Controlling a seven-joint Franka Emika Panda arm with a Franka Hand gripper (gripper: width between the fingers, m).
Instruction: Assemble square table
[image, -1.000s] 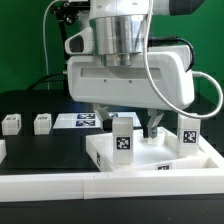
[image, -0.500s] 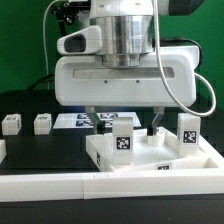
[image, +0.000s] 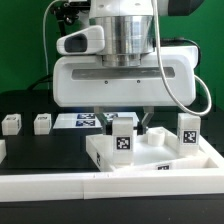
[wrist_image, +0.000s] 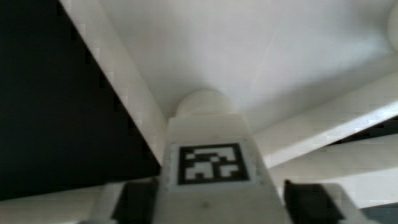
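The Panda arm is down low over the square table's slab (image: 165, 158), which lies flat on the black worktop (image: 45, 150) towards the exterior view's right, with a small tag on its near edge. One leg post (image: 123, 140) stands upright on the left part of the slab, its tag facing the near side. The gripper (image: 124, 126) sits directly above and around this post, with one finger on each side of it; the right-hand one of the fingers (image: 148, 122) shows dark beside the post.

From the wrist view, the same leg post (wrist_image: 214, 150) rises between the two fingers (wrist_image: 139, 203), centred in the gripper (wrist_image: 217, 203), with the white slab (wrist_image: 302, 60) behind it. The jaws are set fairly narrow and close to the post's sides. A thin dark strip seems to remain on each side, so I cannot tell whether the pads actually press on it.

A second leg post (image: 188, 133) stands upright at the slab's right side, well apart from the gripper. Two more leg posts (image: 11, 124) (image: 42, 122) sit on the worktop at the far left, and the marker board (image: 78, 121) lies flat beyond them, behind the arm.
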